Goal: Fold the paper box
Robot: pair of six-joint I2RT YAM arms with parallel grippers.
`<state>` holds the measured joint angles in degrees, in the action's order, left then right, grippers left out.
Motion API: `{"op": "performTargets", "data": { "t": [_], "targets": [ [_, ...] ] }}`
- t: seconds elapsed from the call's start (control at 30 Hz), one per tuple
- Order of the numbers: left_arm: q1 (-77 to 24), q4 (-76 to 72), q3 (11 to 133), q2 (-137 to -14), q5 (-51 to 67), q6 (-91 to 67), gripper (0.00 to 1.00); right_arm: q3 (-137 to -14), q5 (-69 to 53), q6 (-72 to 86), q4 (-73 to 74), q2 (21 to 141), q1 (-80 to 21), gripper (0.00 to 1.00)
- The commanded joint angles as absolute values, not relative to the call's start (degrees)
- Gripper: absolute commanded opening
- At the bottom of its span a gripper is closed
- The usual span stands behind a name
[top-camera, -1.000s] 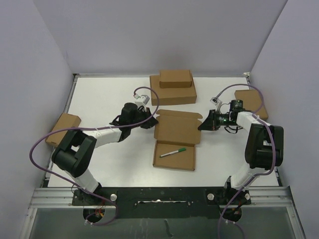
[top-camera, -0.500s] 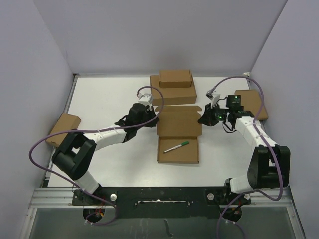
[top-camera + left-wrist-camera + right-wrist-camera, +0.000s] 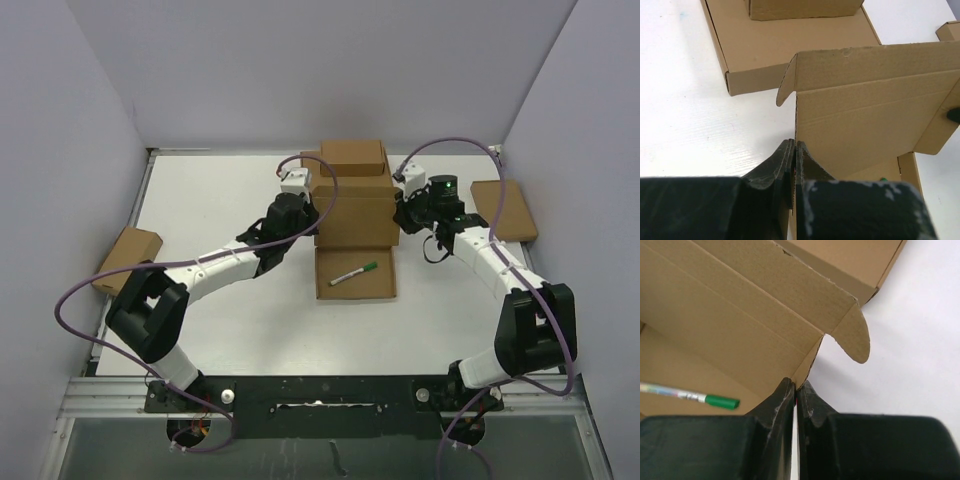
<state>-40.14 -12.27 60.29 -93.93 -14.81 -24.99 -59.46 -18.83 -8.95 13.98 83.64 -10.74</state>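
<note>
The paper box (image 3: 375,286) lies mid-table with its tray open and its lid (image 3: 355,222) standing upright at the tray's far edge. A green-capped pen (image 3: 354,272) lies inside the tray. My left gripper (image 3: 308,226) is shut on the lid's left side flap, and the left wrist view shows the cardboard edge pinched between its fingertips (image 3: 794,150). My right gripper (image 3: 402,222) is shut on the lid's right side flap (image 3: 807,370). A rounded tab (image 3: 856,342) sticks out beyond it, and the pen (image 3: 690,396) shows below the lid.
Behind the lid is a wide brown box (image 3: 350,187) with a smaller box (image 3: 352,155) stacked on top. A small box (image 3: 127,257) sits at the table's left edge and a flat one (image 3: 503,208) at the right. Purple walls enclose the table.
Both grippers moved toward the back of the table, still holding the side flaps. The lid swung up from a tilt to standing upright. The tray slid slightly back.
</note>
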Motion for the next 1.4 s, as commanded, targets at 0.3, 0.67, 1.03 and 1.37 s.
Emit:
{"op": "performTargets", "data": {
  "t": [0.3, 0.67, 1.03, 1.37],
  "targets": [
    [-42.36, -29.55, 59.42, -97.22, -19.57, -20.81, 0.00, -53.83, -2.87, -8.04, -10.15, 84.09, -18.67, 0.00],
    [-42.36, -39.45, 57.16, -100.58, -19.56, -17.33, 0.00, -46.85, -5.08, -5.45, -26.39, 85.70, -18.87, 0.00],
    [-42.85, -53.96, 50.08, -103.02, -20.59, -11.54, 0.00, -41.83, -10.95, -2.07, -28.81, 83.55, -16.90, 0.00],
    [-44.12, -59.14, 47.81, -103.58, -21.80, -8.54, 0.00, -42.05, -15.70, -0.38, -23.49, 81.64, -15.57, 0.03]
  ]
}}
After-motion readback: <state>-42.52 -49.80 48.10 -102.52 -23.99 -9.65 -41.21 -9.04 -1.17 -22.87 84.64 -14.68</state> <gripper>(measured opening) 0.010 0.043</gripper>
